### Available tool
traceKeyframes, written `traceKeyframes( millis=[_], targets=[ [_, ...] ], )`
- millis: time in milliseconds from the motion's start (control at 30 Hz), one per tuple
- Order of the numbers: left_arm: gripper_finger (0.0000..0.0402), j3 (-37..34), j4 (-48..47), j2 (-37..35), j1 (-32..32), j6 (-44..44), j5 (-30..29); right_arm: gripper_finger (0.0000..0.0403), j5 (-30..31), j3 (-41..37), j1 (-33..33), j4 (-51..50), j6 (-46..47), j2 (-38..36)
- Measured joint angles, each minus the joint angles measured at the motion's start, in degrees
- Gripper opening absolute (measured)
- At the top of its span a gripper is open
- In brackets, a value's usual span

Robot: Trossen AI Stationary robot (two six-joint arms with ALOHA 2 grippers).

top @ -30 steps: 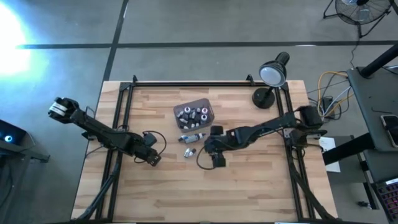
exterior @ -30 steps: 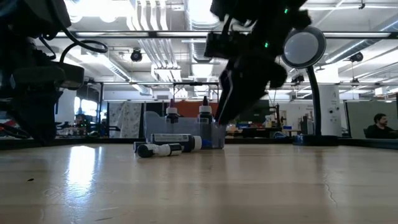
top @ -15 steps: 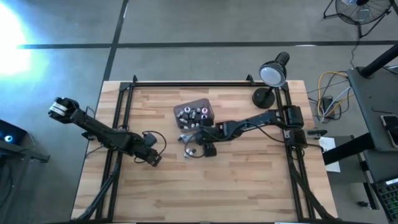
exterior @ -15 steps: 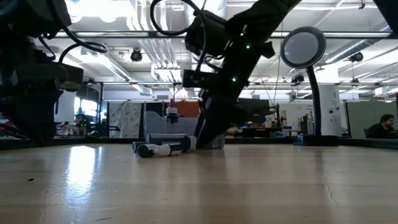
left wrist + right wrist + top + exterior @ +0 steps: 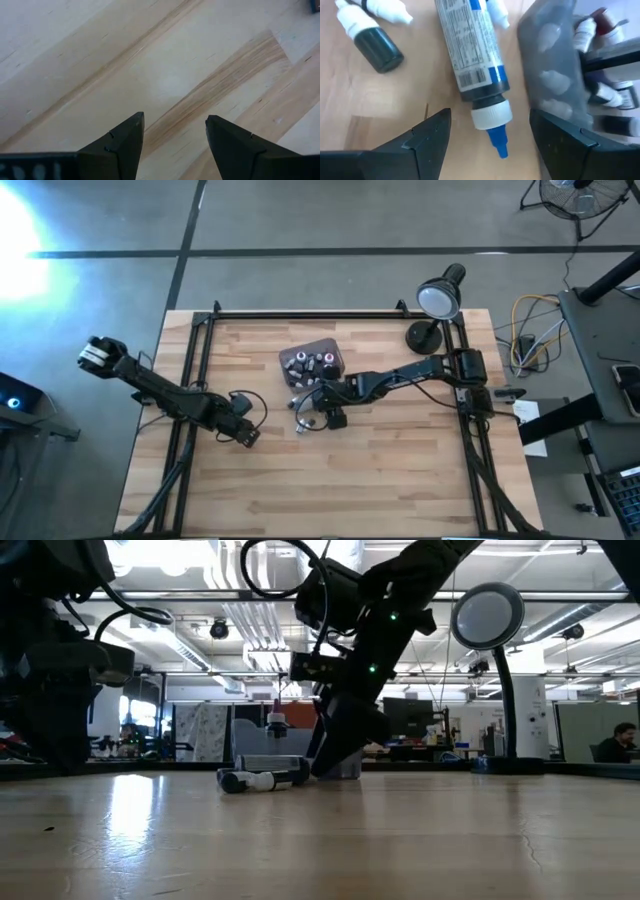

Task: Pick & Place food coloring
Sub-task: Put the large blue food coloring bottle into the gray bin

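Bottles (image 5: 312, 363): most stand in tub (image 5: 328, 348); a few lie loose on table (image 5: 400, 470). Right gripper (image 5: 487, 131) spread over blue-capped bottle (image 5: 475, 60), nothing grasped; left gripper (image 5: 174, 134) parted, empty.

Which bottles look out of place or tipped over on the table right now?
Four food coloring bottles lie on their sides on the wood beside the grey tub: a labelled bottle with a blue tip, a small dark bottle and two more small white-tipped ones. The right gripper hovers open over the blue-tipped one. No spill is visible.
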Motion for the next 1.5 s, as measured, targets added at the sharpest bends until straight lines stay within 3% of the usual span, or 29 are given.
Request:
traceKeyframes(
  millis=[233, 500, 633, 1033, 1500],
  targets=[
    [0.0193, 0.0, 0.0, 0.0, 0.0, 0.0, 0.0, 0.0264, -5.3, 0.2, 0.7, -0.2, 1.3, 1.9],
    [0.0193, 0.0, -0.1, 0.0, 0.0, 0.2, -0.2, 0.0252, -5.9, 0.6, 3.0, -4.7, 8.2, 1.1],
    [0.0193, -0.3, -0.2, 0.0, 0.0, 0.3, -0.7, 0.0238, -6.5, 0.9, 3.2, -4.5, 14.1, 0.7],
    [0.0193, -0.9, -0.2, 0.0, 0.0, 0.2, -0.7, 0.0223, -6.7, 1.5, 3.1, -2.1, 20.2, 3.0],
    [0.0193, -0.9, -0.2, 0.0, 0.0, 0.2, -0.4, 0.0149, -6.2, 1.4, 2.5, -1.0, 25.4, 3.3]
  ],
)
